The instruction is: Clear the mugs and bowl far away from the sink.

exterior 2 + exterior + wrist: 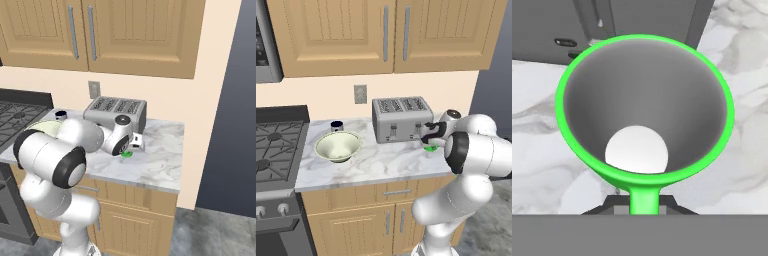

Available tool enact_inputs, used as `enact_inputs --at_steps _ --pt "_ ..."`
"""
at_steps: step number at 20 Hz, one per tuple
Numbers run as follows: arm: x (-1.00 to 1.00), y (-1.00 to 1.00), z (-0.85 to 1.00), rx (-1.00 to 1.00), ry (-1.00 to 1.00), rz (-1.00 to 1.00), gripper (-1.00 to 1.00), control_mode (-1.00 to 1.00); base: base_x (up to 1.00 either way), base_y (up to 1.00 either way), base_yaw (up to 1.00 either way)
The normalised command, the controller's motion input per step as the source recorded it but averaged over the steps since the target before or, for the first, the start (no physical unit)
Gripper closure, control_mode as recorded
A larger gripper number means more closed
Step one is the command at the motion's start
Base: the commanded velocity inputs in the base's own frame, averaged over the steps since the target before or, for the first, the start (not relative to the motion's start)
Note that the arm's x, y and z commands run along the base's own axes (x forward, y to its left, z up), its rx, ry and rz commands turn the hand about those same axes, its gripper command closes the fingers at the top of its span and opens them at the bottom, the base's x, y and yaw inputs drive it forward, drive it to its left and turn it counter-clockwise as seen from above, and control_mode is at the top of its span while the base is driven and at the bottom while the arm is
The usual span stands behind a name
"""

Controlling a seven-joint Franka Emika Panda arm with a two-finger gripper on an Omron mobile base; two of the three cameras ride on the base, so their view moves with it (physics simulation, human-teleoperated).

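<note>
Simulated kitchen: white marble counter [381,165] under tan wall cabinets [386,35], cream wall with a grey outlet [360,94], tan base cabinets below, gas stove [273,145] at the counter's left end. A microwave corner is cut off at the left base view's top left edge.

Gripper [430,141] sits low at the counter's right part, jaws closed on the green mug [430,147] at its rim or handle side; exact contact is hard to make out. Hand view looks straight into the green mug [644,110]: bright green rim, grey inside, white round bottom, green handle stub at the lower edge, marble around it. Fingertips can't be made out there.

Silver toaster [402,119] stands just behind and left of the gripper, close to it, nearest obstacle; its dark front shows at the top of the hand view. Pale bowl [338,146] sits well left of the gripper, near the stove edge. Dark navy mug [337,126] is just behind the bowl, against the wall, also well left.

In the right base view the arm's white links cover most of the bowl [47,128] and the mug; only a green sliver [127,154] shows under the wrist. Navy mug [61,114] peeks above the arm, tiny.
</note>
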Motion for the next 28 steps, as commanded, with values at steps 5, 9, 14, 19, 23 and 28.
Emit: enact_inputs --at_steps 5,9,14,19,23,28 --pt "0.11 0.0 -0.23 0.0 0.05 -0.03 1.0 -1.0 0.0 0.0 0.0" --pt "0.12 0.0 -0.24 0.0 0.05 -0.03 1.0 -1.0 0.0 0.0 0.0" --pt "0.13 0.0 -0.27 0.0 0.05 -0.02 1.0 -1.0 0.0 0.0 0.0" --pt "0.1 0.0 -0.32 0.0 0.04 0.0 1.0 -1.0 0.0 0.0 0.0" --pt "0.02 0.02 -0.32 0.0 0.04 0.0 -1.0 -1.0 0.0 0.0 0.0" --pt "-0.05 0.0 -0.02 0.0 0.0 0.0 -1.0 -1.0 0.0 0.0 0.0"
